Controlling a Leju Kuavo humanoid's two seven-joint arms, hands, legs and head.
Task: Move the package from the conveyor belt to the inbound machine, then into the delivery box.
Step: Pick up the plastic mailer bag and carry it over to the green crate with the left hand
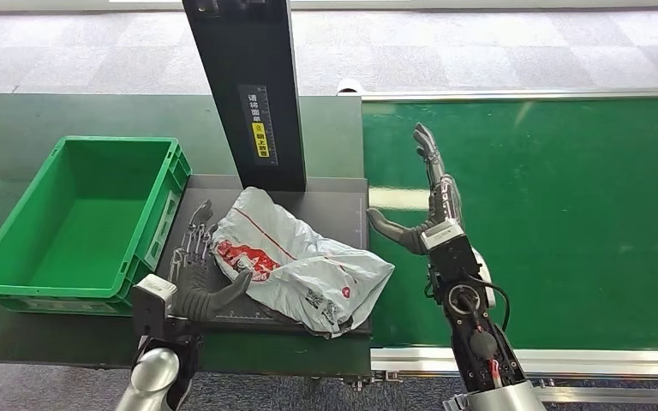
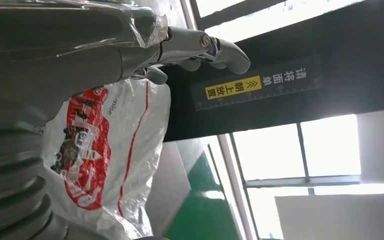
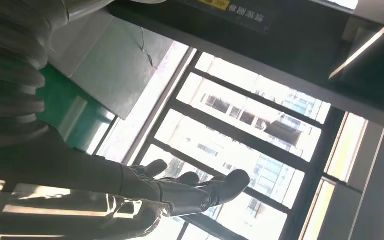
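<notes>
The package (image 1: 300, 261), a white plastic bag with red print, lies crumpled on the dark platform of the inbound machine (image 1: 343, 193). My left hand (image 1: 195, 270) rests at the bag's left edge with fingers stretched forward and the thumb touching the bag; it grips nothing. The left wrist view has the package (image 2: 110, 150) lying against my left hand (image 2: 80, 45). My right hand (image 1: 433, 210) hovers open over the green conveyor belt (image 1: 565, 214), just right of the platform, fingers straight and thumb pointing at the platform's edge. In the right wrist view the right hand (image 3: 130, 190) holds nothing.
The green delivery box (image 1: 158, 214) stands directly left of the platform. The machine's black column (image 1: 253, 86), bearing a yellow label (image 2: 257, 82), rises behind the package. A metal rail (image 1: 565, 355) edges the belt at the front.
</notes>
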